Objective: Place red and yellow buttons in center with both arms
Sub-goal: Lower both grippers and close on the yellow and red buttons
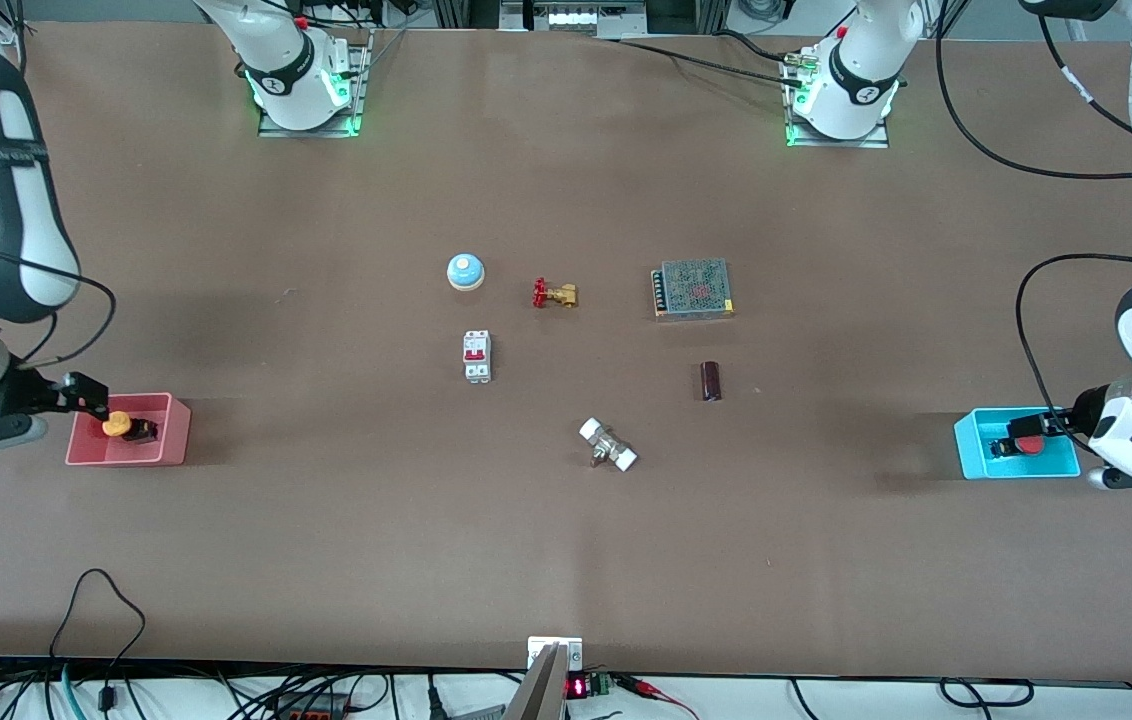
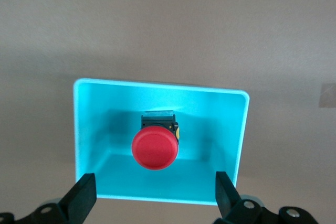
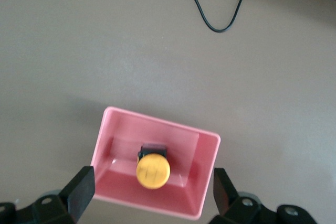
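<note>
Hovering with jaws spread, the left gripper point(image 2: 153, 195) brackets the red button point(image 2: 154, 148) in the cyan bin point(image 2: 239, 145); the right gripper point(image 3: 153, 192), equally spread, straddles the yellow button point(image 3: 153, 170) in the pink bin point(image 3: 207, 177).

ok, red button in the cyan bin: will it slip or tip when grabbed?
Red button looks rigid, and its smooth domed cap may slip. The cap overhangs its small black base, so it is probably top-heavy and apt to tip. The left hand is open above the cyan bin.

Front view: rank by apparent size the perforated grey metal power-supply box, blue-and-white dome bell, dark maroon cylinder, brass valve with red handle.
1. Perforated grey metal power-supply box.
2. Blue-and-white dome bell and brass valve with red handle: look alike, not ranked.
3. Dark maroon cylinder, smallest by a slim margin.
</note>
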Controlling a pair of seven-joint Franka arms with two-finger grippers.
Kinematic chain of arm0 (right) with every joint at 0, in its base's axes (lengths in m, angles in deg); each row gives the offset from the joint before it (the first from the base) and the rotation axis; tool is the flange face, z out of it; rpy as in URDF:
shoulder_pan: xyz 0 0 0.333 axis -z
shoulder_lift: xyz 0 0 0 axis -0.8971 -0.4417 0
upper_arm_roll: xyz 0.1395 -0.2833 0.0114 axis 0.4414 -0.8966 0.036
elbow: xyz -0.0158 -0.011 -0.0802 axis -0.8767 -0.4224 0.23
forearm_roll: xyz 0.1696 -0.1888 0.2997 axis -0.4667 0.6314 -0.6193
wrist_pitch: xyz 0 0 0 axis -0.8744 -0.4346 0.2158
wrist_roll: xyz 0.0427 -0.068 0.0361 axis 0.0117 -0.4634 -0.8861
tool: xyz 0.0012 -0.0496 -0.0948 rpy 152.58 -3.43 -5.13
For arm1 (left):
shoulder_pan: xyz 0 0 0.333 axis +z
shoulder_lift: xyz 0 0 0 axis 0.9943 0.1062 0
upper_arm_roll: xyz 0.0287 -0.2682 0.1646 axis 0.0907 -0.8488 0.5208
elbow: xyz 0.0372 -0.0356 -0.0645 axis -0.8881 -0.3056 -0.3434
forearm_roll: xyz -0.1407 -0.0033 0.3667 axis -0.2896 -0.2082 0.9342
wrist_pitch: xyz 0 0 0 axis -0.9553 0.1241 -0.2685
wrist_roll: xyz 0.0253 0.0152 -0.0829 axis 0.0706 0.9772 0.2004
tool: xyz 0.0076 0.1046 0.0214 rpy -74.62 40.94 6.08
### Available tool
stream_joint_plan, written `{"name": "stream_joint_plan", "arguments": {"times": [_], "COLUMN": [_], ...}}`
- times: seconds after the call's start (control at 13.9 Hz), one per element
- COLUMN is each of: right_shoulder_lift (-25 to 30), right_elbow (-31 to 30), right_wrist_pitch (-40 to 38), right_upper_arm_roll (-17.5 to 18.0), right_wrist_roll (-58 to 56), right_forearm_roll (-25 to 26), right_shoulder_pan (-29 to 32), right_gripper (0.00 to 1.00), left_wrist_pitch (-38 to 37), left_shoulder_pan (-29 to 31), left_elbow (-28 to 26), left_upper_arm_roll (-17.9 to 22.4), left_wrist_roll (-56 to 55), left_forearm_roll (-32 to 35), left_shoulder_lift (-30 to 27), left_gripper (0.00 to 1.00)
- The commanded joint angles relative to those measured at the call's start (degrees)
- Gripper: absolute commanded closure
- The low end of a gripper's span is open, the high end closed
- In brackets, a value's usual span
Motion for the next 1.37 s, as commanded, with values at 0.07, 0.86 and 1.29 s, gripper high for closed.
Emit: {"name": "stream_joint_plan", "arguments": {"times": [0.07,0.86,1.29], "right_shoulder_lift": [-1.45,-3.74,-5.06], "right_elbow": [-2.29,-5.29,-5.29], "right_wrist_pitch": [5.53,8.88,9.24], "right_upper_arm_roll": [0.37,0.37,0.37], "right_wrist_roll": [1.27,0.49,0.4], "right_forearm_roll": [-0.67,-0.76,-0.67], "right_shoulder_pan": [0.1,0.54,1.24], "right_gripper": [0.0,0.0,0.0], "left_wrist_pitch": [-0.16,5.2,5.11], "left_shoulder_pan": [0.11,0.9,0.72], "left_elbow": [0.05,0.05,0.05], "left_upper_arm_roll": [-0.29,-0.29,-0.2], "left_wrist_roll": [1.57,4.12,4.21], "left_forearm_roll": [-0.32,-0.41,-0.41], "left_shoulder_lift": [2.18,4.12,4.91], "left_gripper": [0.0,0.0,0.22]}}
